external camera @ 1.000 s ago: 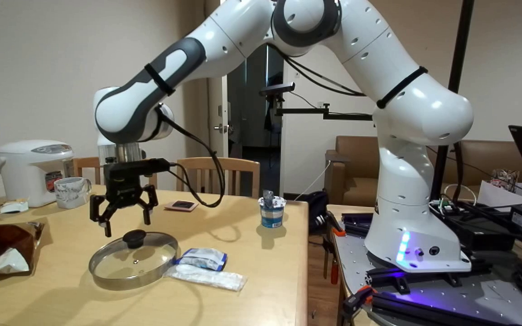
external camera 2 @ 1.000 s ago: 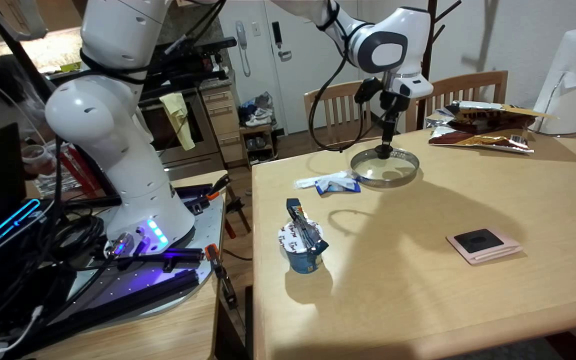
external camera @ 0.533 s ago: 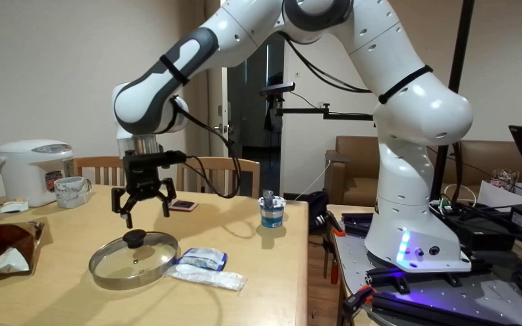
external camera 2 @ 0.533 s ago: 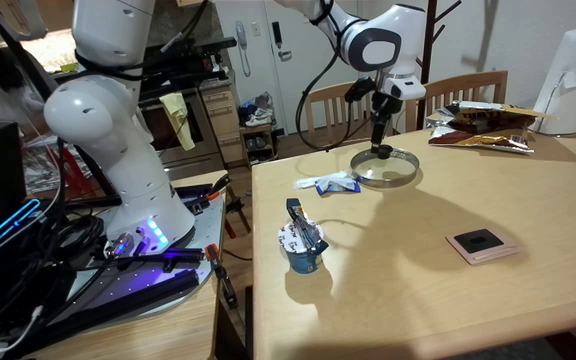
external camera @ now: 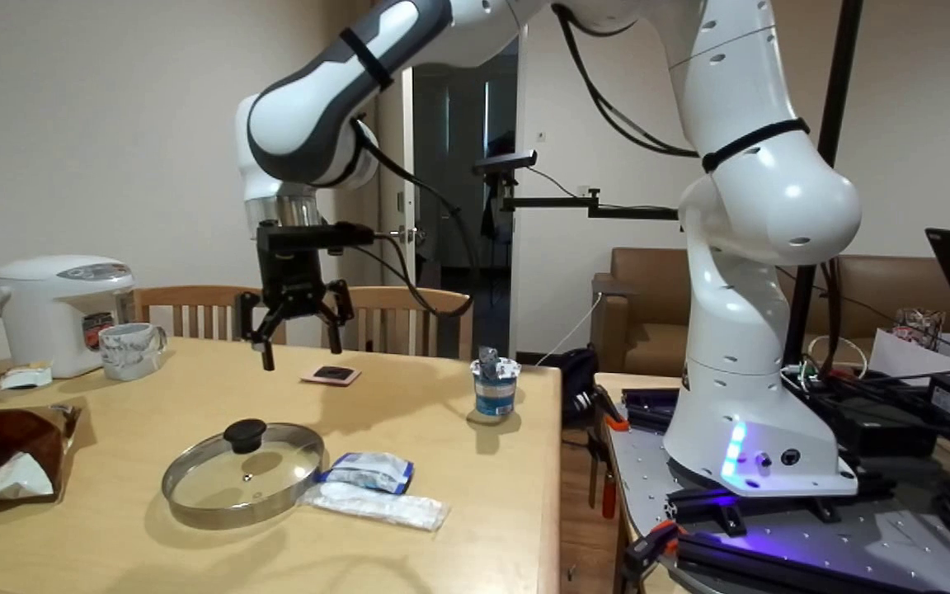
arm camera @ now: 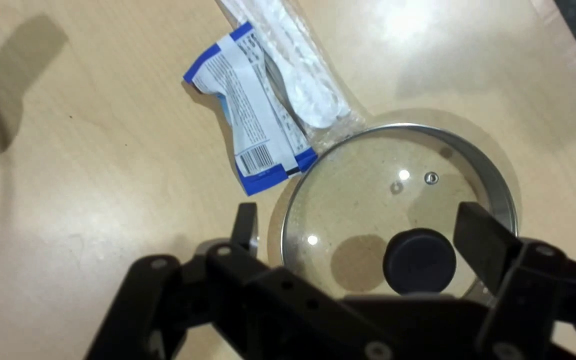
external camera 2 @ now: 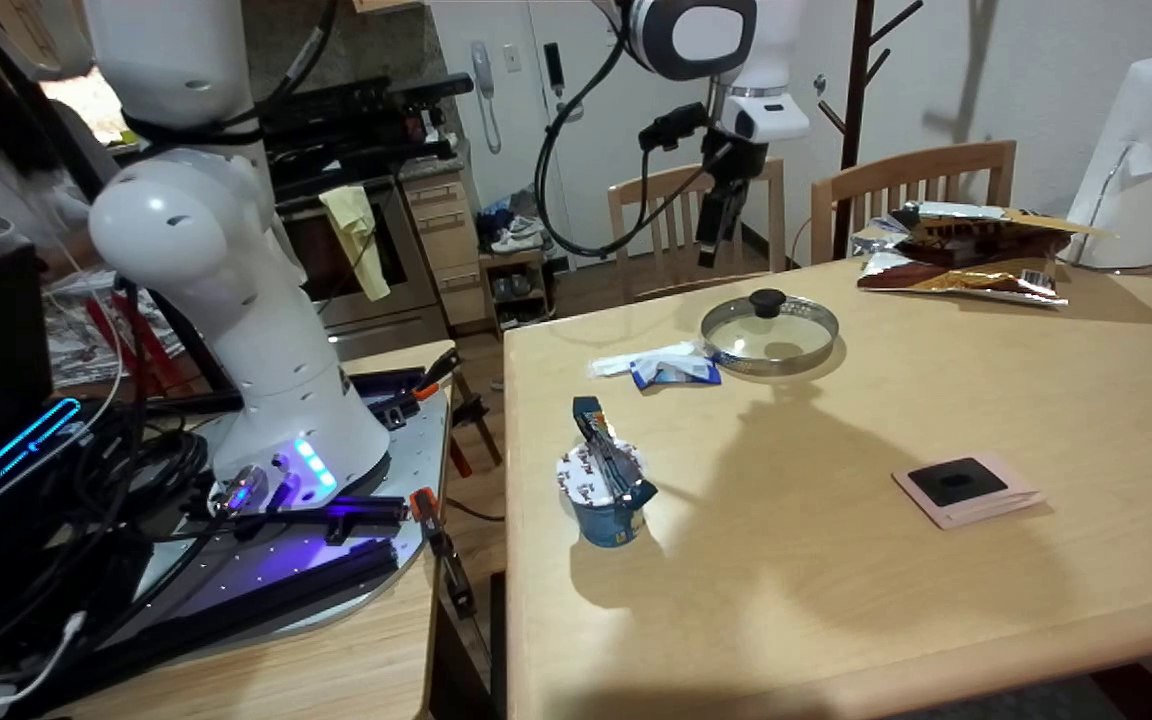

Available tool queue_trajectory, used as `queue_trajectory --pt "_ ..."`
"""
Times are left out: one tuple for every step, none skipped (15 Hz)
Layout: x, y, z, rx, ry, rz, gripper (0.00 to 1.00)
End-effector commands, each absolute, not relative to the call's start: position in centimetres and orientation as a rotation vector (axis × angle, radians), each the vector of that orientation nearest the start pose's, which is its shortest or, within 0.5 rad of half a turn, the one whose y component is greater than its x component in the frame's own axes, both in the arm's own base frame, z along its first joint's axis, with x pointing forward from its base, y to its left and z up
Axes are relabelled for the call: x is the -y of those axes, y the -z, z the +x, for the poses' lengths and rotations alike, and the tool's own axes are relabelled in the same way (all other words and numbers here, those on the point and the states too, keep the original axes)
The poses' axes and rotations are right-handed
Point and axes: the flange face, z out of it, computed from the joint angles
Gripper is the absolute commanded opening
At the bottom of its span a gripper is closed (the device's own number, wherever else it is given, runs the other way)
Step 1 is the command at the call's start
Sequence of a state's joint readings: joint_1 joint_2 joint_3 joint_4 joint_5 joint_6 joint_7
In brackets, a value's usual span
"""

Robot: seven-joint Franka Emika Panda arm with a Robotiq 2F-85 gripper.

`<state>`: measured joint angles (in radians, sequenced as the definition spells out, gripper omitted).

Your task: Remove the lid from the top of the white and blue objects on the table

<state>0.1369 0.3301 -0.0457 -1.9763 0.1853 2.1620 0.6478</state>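
Where the claw (arm camera: 362, 234) gapes wide in wrist view, lid (arm camera: 390, 215) partly hidden, clear-wrapped packet (arm camera: 297, 70) cropped.

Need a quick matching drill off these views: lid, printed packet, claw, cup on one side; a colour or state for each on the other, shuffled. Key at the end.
Things
1. lid
2. printed packet
3. claw
4. cup

Colour or state
A. dark slim wrapper lying across its top
B. open, in the air
C. see-through, with a dark knob on top
D. white, blue at both ends

Pairs: 1-C, 2-D, 3-B, 4-A
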Motion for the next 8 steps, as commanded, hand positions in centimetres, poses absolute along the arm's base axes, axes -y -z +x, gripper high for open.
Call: queue_trajectory --pt "-6.9 -29.8 55.1 -0.954 -0.296 -2.944 1.0" --pt "-7.0 -29.7 54.3 -0.937 -0.297 -2.963 1.0" --pt "-7.1 -29.8 53.5 -0.905 -0.292 -2.989 1.0" --pt "-7.0 -29.8 52.8 -0.869 -0.296 -3.016 1.0" --pt "-6.9 -29.9 52.1 -0.837 -0.283 -3.04 1.0" --pt "-6.8 -30.0 51.5 -0.82 -0.264 -3.059 1.0" --pt "-6.6 -30.2 50.9 -0.786 -0.243 -3.08 1.0" --pt "-6.5 -30.4 50.4 -0.753 -0.225 -3.101 1.0"
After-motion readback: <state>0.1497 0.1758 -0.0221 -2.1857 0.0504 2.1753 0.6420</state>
